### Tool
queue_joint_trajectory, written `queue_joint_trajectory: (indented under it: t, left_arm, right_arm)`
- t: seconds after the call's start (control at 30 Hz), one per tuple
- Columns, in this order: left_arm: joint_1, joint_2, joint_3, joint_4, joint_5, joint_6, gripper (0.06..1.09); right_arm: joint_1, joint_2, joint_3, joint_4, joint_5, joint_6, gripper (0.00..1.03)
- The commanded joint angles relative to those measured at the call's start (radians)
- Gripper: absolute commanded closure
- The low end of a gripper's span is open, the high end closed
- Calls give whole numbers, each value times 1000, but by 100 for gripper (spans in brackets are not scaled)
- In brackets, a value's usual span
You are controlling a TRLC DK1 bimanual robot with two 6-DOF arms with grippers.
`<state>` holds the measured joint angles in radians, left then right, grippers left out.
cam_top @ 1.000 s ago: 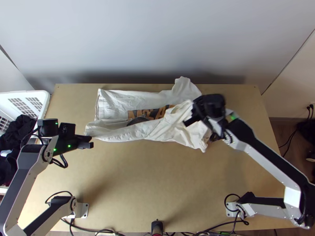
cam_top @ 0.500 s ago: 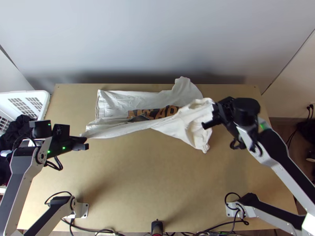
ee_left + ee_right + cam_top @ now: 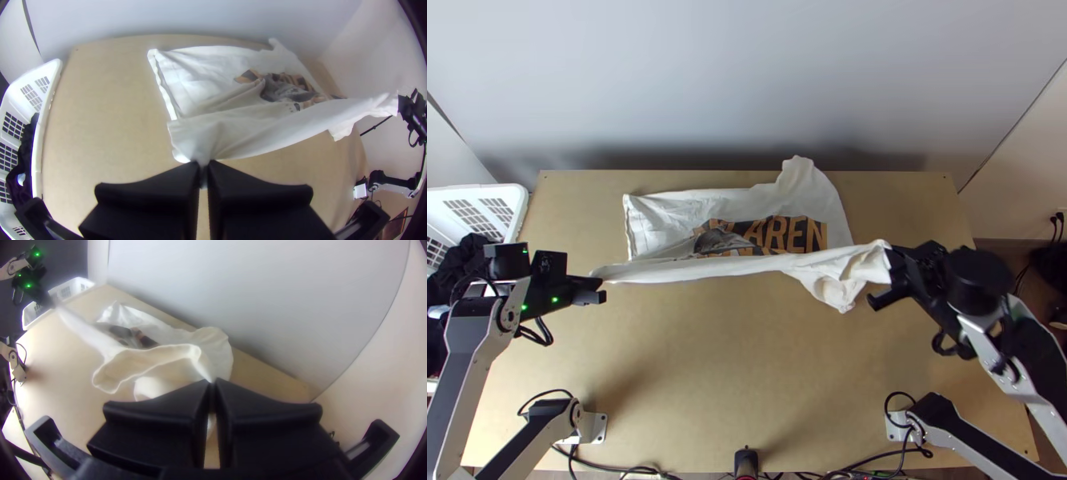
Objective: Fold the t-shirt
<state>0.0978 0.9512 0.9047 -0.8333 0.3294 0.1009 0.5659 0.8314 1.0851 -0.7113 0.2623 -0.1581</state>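
Note:
The white t-shirt [image 3: 707,200] lies toward the table's far edge, its dark and orange print partly covered by a raised near edge stretched between both grippers. In the top view my left gripper [image 3: 597,290] holds one end at the left; in the left wrist view that gripper [image 3: 203,165] is shut on a gathered hem corner. At the right, my right gripper [image 3: 889,276] holds the other end; in the right wrist view the gripper [image 3: 212,384] is shut on the shirt by an open-looking sleeve or hem edge [image 3: 151,356]. Loose cloth hangs beneath it.
A white basket [image 3: 517,210] with dark clothes [image 3: 477,258] stands beyond the table's left edge. Bare tabletop [image 3: 731,368] lies in front of the shirt, and a wall rises behind the table [image 3: 579,188].
My right gripper has moved right and toward the near edge, drawing the held cloth taut and uncovering more print. The left gripper has shifted slightly left with its corner.

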Motion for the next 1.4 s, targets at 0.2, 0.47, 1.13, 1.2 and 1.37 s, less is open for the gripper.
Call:
queue_joint_trajectory:
  t: [0.2,0.47,1.13,1.2,1.37]
  left_arm:
    - [0,12,82,-44,-3,16,105]
    - [-21,43,95,-29,-1,19,105]
    - [17,70,654,-56,-6,14,105]
    - [33,63,701,-33,-12,14,105]
    - [63,40,823,28,-29,29,105]
  right_arm:
    - [49,-149,-40,-143,3,-58,100]
    - [109,-204,-54,-223,3,-1,100]
    - [12,109,478,-77,26,-54,100]
    - [14,117,518,-59,35,-77,100]
    - [19,97,553,39,54,-176,100]
